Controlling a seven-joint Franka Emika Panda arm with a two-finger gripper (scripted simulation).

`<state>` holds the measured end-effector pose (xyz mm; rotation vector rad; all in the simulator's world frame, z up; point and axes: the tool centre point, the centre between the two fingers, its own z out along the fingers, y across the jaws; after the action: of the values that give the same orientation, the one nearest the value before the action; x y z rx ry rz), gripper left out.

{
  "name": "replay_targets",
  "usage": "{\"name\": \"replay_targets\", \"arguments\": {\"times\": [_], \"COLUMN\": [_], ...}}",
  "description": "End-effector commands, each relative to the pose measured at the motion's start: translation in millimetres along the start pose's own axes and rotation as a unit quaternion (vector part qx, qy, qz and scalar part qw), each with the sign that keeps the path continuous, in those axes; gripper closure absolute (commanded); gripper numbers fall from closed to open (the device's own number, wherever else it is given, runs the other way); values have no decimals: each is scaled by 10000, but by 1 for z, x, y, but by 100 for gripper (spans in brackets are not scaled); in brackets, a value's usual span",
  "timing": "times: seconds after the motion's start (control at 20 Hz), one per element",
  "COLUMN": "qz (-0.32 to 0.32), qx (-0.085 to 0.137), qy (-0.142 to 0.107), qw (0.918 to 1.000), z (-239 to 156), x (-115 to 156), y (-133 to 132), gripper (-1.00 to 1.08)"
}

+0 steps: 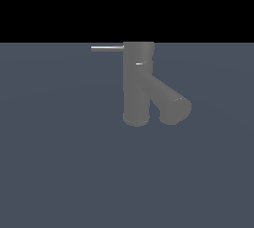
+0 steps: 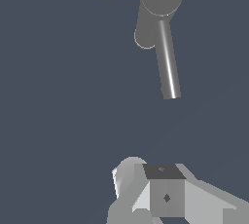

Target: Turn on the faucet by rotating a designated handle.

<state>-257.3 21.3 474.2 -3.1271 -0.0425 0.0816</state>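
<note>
wrist view shows the gripper [image 2: 163, 196] nearest, well apart from everything; whether its fingers are wide or narrow i cannot tell. farther off stands the faucet [image 1: 137, 83], its thin handle [image 1: 107, 48] pointing to 9 o'clock in the exterior view. that rod looks stiff, smooth, likely slippery; best pushed near its free tip.

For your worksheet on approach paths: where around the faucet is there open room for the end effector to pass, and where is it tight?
Open: the floor below the faucet base and on the exterior view's left, under the handle. In the wrist view, bare floor separates the end effector from the faucet. Tight: the wedge between the upright body and the spout.
</note>
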Motion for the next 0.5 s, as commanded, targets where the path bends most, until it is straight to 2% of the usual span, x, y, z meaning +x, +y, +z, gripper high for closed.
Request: {"name": "replay_targets", "arguments": {"times": [0.0,0.45], "qz": [0,-73], "qx": [0,-207], "qy": [0,-144], "qw": [10000,9997], "z": [0,4], "x": [0,0], "y": [0,-6], "gripper": [108,108]}}
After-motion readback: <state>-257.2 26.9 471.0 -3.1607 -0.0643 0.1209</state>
